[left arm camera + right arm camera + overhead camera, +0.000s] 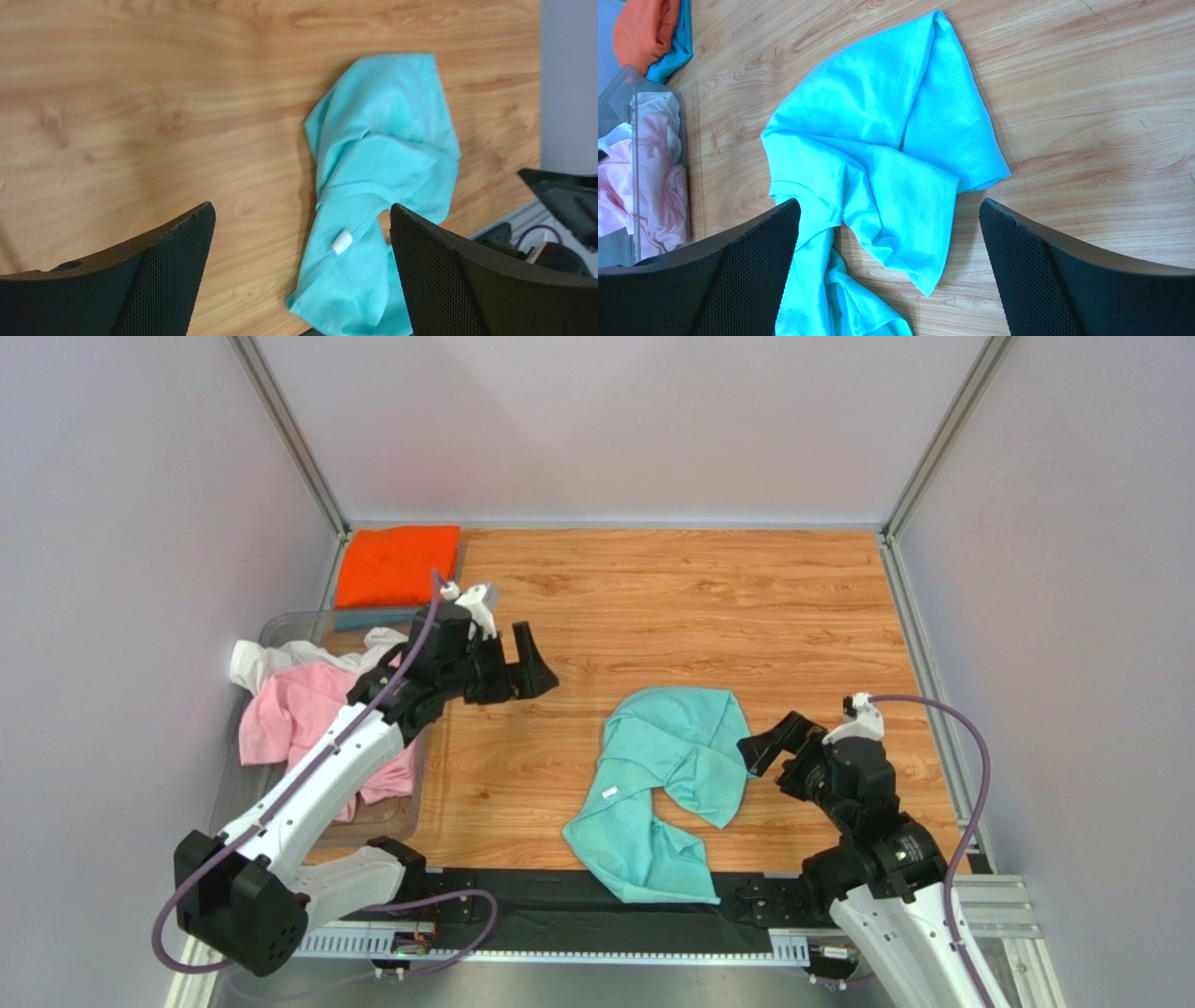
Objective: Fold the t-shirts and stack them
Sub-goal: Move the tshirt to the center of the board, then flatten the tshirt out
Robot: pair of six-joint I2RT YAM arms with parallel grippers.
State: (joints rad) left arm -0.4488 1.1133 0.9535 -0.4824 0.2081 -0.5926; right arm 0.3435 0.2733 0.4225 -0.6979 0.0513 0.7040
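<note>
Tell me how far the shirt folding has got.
Done: the orange shirt lies folded on a teal shirt in the far left corner. In hand: the mint-green shirt lies crumpled mid-table, and the left hand and right hand are both open, holding nothing. Left: fold that one, then the pink shirt and white shirt bunched in the clear bin.

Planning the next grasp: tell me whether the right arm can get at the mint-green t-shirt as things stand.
Probably yes. The right gripper is open and right beside the mint-green t-shirt, which lies crumpled on the table with nothing between them; the left gripper is well clear.
</note>
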